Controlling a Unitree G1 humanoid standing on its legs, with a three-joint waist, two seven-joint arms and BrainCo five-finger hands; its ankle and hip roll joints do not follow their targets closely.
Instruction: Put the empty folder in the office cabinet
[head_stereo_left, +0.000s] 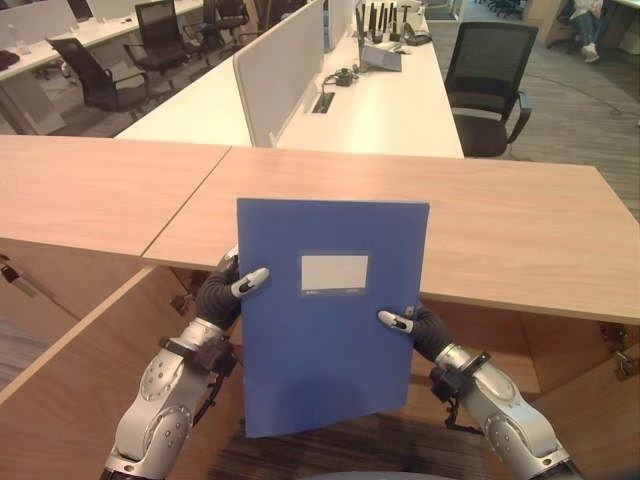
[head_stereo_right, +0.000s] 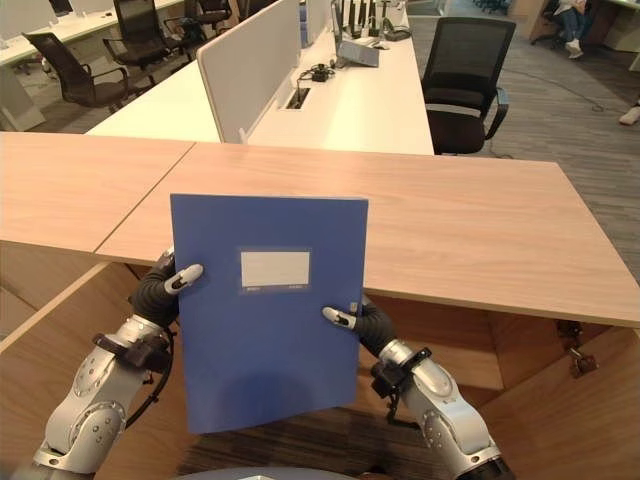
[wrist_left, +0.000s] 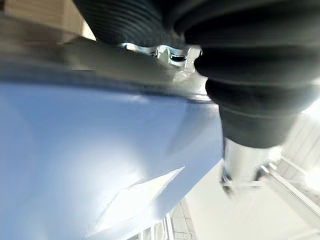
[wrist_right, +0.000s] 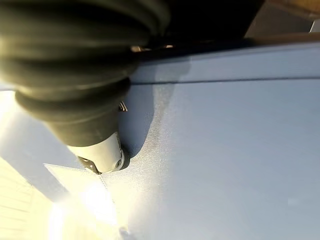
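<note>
— Where's the folder (head_stereo_left: 330, 315)?
— Upright before you, at the desk's (head_stereo_left: 520, 235) near edge, right hand pinching one side, left hand (head_stereo_left: 232, 287) opening at the other.
— Next?
— Probably carry; the open cabinet is under the desk top.

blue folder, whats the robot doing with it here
The robot holds the blue folder upright in front of itself with its right hand. The left hand is opening at its left edge and the right hand grips its right edge, with the thumb pressed on the front cover. The folder is lifted in front of the wooden counter, with its blank label facing the camera. It is not yet put away in any cabinet.
</note>
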